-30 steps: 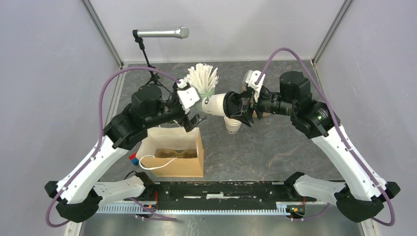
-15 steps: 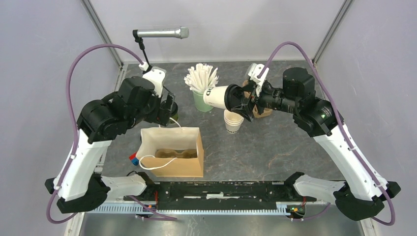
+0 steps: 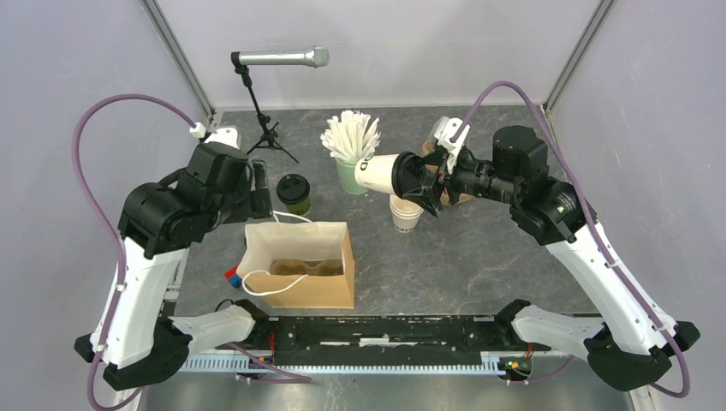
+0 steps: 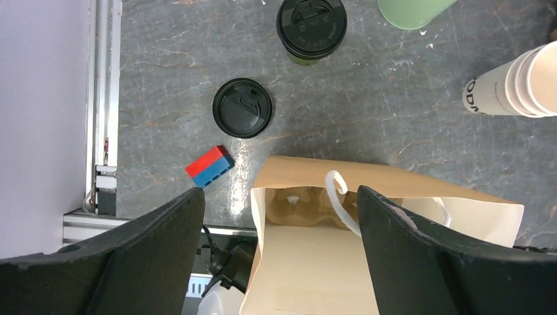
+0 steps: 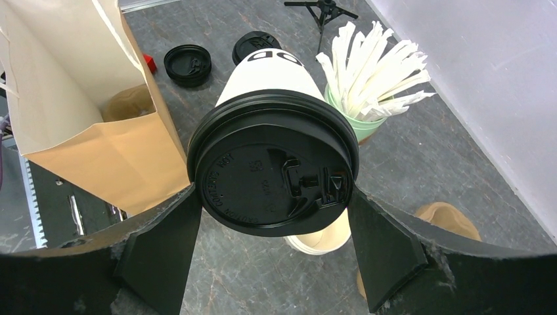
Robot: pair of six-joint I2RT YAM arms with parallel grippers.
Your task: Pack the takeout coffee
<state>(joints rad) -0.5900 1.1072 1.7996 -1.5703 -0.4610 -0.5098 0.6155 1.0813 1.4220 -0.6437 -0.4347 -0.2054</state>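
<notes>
While the right gripper [image 3: 417,183] holds the white cup [image 3: 377,174] clamped at its black-lidded end, the cup lies on its side in the air, its base pointing toward the left arm, above the stack of cream cups [image 3: 406,214] and just beside the mint-green cup [image 3: 351,177] of white sticks. To my eye the step in hand is carrying this first coffee to the paper bag [image 3: 318,291], which stands open near the front with a cardboard carrier [image 3: 300,267] in its bottom. The next move, I would judge, calls for swinging the cup left and toward the near edge, turning it upright, lid up, and lowering it into a carrier well without catching the bag's rim or its white cord handles. The left gripper [image 3: 257,184] hangs spread wide and empty over the bag's back left corner, well placed to steady the bag or reach for the second coffee. That one, the olive-green cup [image 3: 293,193], stands upright on the table just behind the bag, lid on. A loose black lid [image 4: 242,107] and a small red and blue block [image 4: 210,165] lie to the bag's left. The table [image 3: 479,257] is a dark grey, stone-patterned surface, scuffed in places, with a metal rail along its left side. Pale lilac walls close it in on three sides, and a microphone [image 3: 282,58] on a small tripod stands at the back.
</notes>
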